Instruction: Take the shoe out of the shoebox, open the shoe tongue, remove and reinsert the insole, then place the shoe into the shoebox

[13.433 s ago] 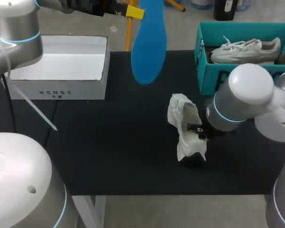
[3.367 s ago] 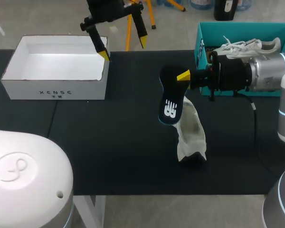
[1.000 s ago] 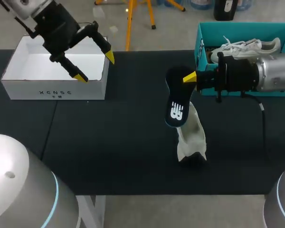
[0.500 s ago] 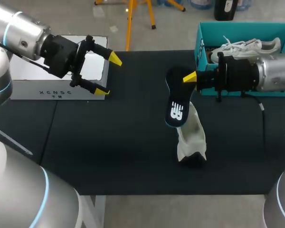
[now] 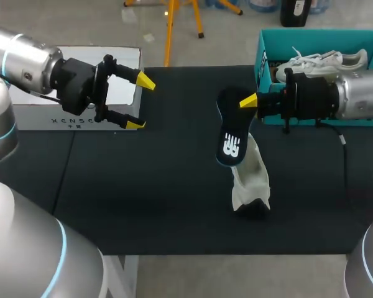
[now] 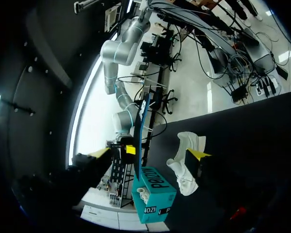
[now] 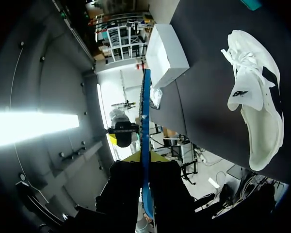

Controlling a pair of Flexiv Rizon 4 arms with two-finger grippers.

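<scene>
1. The right gripper [image 5: 247, 100] was clamped on the insole [image 5: 230, 133], holding it above the table's [image 5: 161, 205] middle.
2. The white shoe [image 5: 248, 177] sat just beneath the insole, outside the teal shoebox [image 5: 265, 68] at the far right corner.
3. The left gripper [image 5: 141, 103] hovered beside the white box [image 5: 74, 118] at the far left, fingers apart and holding nothing.

The white shoe [image 5: 248, 180] stands on its sole, its tongue folded open. The insole [image 5: 229, 133], dark on top with a white logo and blue underneath, is held level just above the shoe, pinched at its edge by the right gripper [image 5: 245, 100]. The open white shoebox [image 5: 74, 93] sits well to the shoe's left. A teal shoebox [image 5: 280, 93] stands near the shoe's right.
</scene>
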